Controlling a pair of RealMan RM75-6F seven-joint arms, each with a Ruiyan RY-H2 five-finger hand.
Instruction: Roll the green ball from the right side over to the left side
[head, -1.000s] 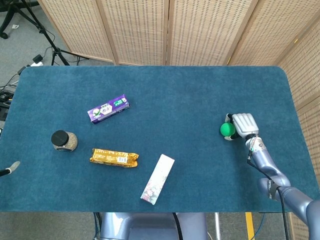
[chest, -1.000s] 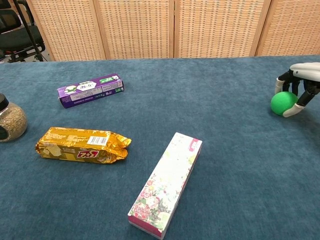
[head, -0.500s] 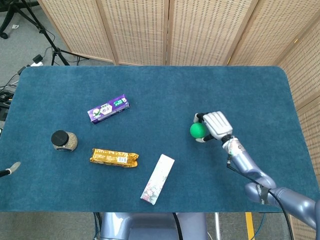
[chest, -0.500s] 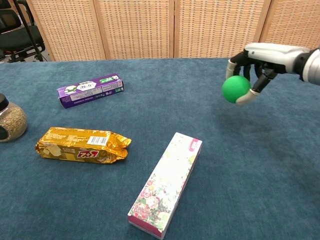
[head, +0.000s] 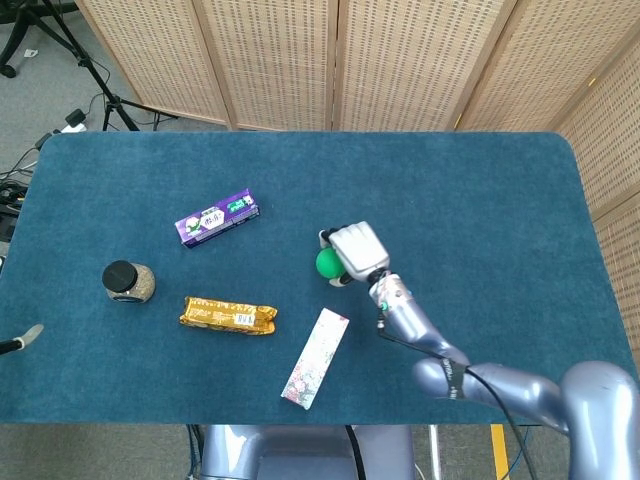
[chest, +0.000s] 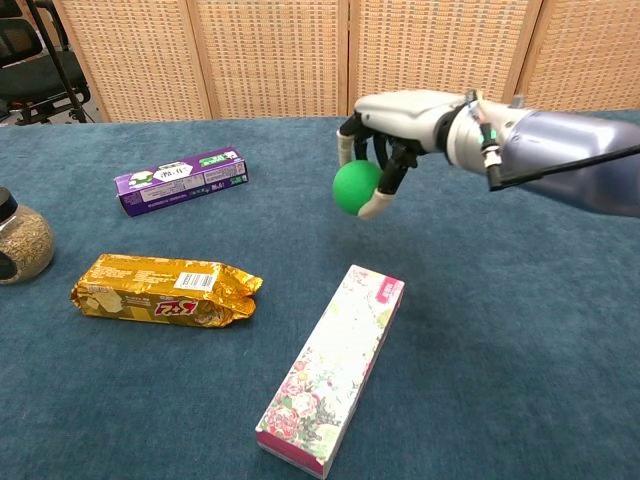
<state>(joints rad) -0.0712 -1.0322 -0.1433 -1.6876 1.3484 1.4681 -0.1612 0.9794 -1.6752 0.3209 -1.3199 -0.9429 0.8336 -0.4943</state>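
Observation:
The green ball (head: 327, 263) is in the curled fingers of my right hand (head: 358, 250), near the middle of the blue table (head: 450, 180). In the chest view the ball (chest: 355, 187) hangs under the white hand (chest: 400, 115), above the cloth, with fingers wrapped around its far and right sides. The right forearm reaches in from the lower right. Only a small grey tip of my left hand (head: 20, 338) shows at the left edge of the head view; how its fingers lie is hidden.
A floral long box (head: 316, 357) lies just in front of the ball. Left of it sit a gold snack packet (head: 228, 315), a black-lidded jar (head: 128, 282) and a purple box (head: 217, 219). Wicker screens stand behind the table.
My right hand has carried the green ball from the table's right side leftward to about the middle. The other objects have not moved.

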